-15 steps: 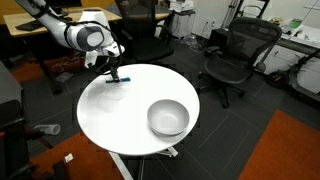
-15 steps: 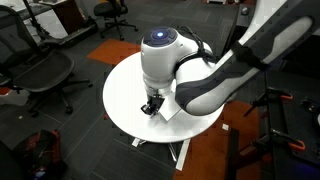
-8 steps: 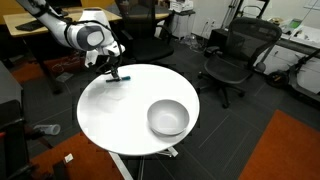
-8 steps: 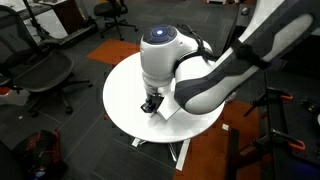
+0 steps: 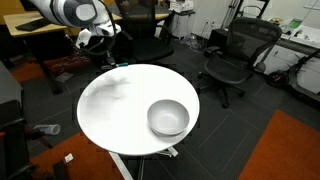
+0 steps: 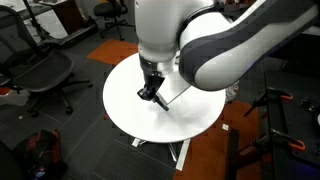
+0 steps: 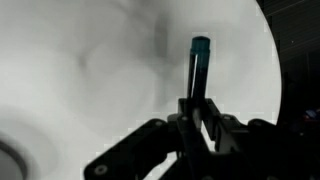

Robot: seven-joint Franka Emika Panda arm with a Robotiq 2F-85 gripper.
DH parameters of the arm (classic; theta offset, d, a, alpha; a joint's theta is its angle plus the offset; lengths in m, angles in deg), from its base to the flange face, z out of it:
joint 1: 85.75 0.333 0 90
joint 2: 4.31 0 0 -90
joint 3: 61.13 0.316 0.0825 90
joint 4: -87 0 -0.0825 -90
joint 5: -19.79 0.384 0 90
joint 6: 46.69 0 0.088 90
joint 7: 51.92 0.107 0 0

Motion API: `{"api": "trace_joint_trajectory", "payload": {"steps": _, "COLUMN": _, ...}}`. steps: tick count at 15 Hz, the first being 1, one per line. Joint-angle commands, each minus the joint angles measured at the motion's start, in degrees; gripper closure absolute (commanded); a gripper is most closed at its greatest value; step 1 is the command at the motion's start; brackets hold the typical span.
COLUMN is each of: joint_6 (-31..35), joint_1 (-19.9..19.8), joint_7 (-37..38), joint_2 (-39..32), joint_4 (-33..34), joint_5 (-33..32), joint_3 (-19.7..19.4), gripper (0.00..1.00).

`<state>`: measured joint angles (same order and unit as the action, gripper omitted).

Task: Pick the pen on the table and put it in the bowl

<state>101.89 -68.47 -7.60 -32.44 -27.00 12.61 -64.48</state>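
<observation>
My gripper (image 7: 197, 108) is shut on the teal-green pen (image 7: 199, 62), which sticks out from between the fingers with its teal end away from the camera. In both exterior views the gripper (image 5: 105, 40) (image 6: 150, 92) hangs above the round white table (image 5: 110, 110) (image 6: 120, 100), over its edge area. The pen is small but visible in the exterior views. The grey-white bowl (image 5: 168, 117) stands empty on the table, well apart from the gripper. In the wrist view only a sliver of the bowl rim (image 7: 6, 156) shows at the lower left.
Black office chairs (image 5: 235, 55) (image 6: 40, 70) stand round the table. A wooden desk (image 5: 30, 25) is behind the arm. An orange carpet patch (image 5: 290, 150) lies on the floor. My bulky arm hides much of the tabletop in an exterior view (image 6: 200, 50).
The gripper was down at the table on the pen; it has now risen well above the tabletop with the pen in it. The bowl has not moved.
</observation>
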Motion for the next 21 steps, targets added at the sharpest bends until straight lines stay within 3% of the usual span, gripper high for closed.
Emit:
{"api": "trace_joint_trajectory", "payload": {"steps": 1, "joint_6": -4.65, "joint_1": -0.64, "joint_7": -0.48, "joint_2": 8.47, "joint_4": -4.89, "joint_5": -0.28, "joint_3": -0.4, "gripper": 0.95}}
{"api": "trace_joint_trajectory", "payload": {"steps": 9, "joint_6": -8.88, "joint_1": -5.3, "joint_7": 0.9, "joint_2": 18.31, "joint_4": -9.64, "joint_5": -4.61, "joint_3": -1.51, "gripper": 0.95}}
{"api": "trace_joint_trajectory", "payload": {"steps": 21, "joint_6": -9.74, "joint_1": -16.97, "joint_7": -6.99, "joint_2": 25.61, "joint_4": -10.91, "joint_5": -4.51, "joint_3": -2.11, "gripper": 0.95}}
